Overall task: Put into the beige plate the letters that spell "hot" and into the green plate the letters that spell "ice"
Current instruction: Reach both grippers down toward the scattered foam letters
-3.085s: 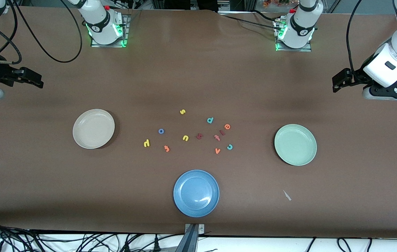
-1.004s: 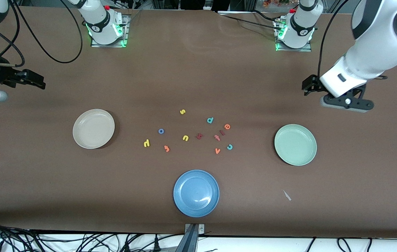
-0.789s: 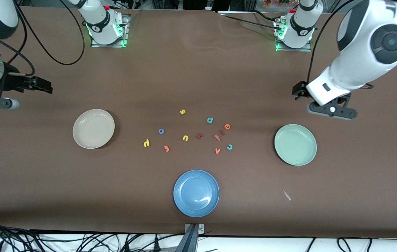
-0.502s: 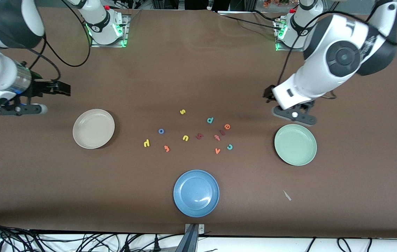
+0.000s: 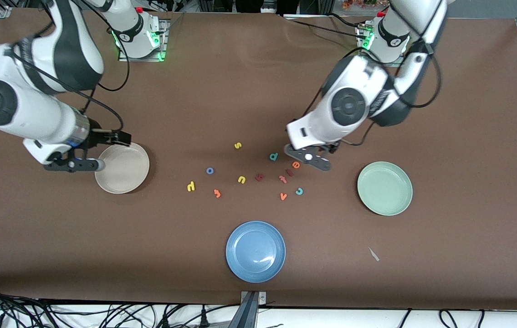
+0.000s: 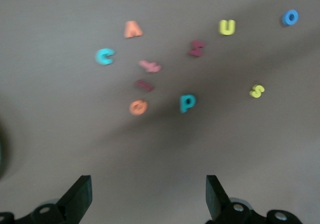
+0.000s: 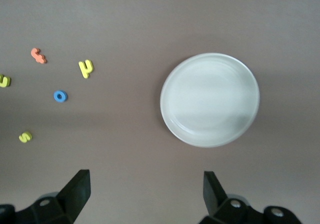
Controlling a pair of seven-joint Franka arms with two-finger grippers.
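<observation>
My left gripper (image 6: 145, 199) hangs wide open and empty over the table, above the letters at the left arm's end of the cluster; the orange e (image 5: 296, 165) lies just beneath it, with the dark red i (image 5: 290, 172) beside that and the teal c (image 5: 299, 191) nearer the front camera. My right gripper (image 7: 145, 196) is also spread wide, holding nothing, over the table at the rim of the beige plate (image 5: 121, 167).

The beige plate is round, shallow and plain; the green plate (image 5: 384, 188) is its pale mint twin toward the left arm's end of the table. Both hold no letters. Between them the tiny foam letters lie loose and apart: the yellow h (image 5: 191, 186), the blue o (image 5: 210, 171) shaped like a ring, and the orange t (image 5: 217, 193) sit toward the beige plate.

Mixed among them are a yellow u (image 5: 241, 179), a yellow s (image 5: 238, 146), a teal d (image 5: 273, 156), a dark red k (image 5: 259, 177), a pink t-like letter (image 5: 282, 179) and an orange v-shaped letter (image 5: 283, 196). A blue plate (image 5: 255, 251) sits nearest the front camera.
</observation>
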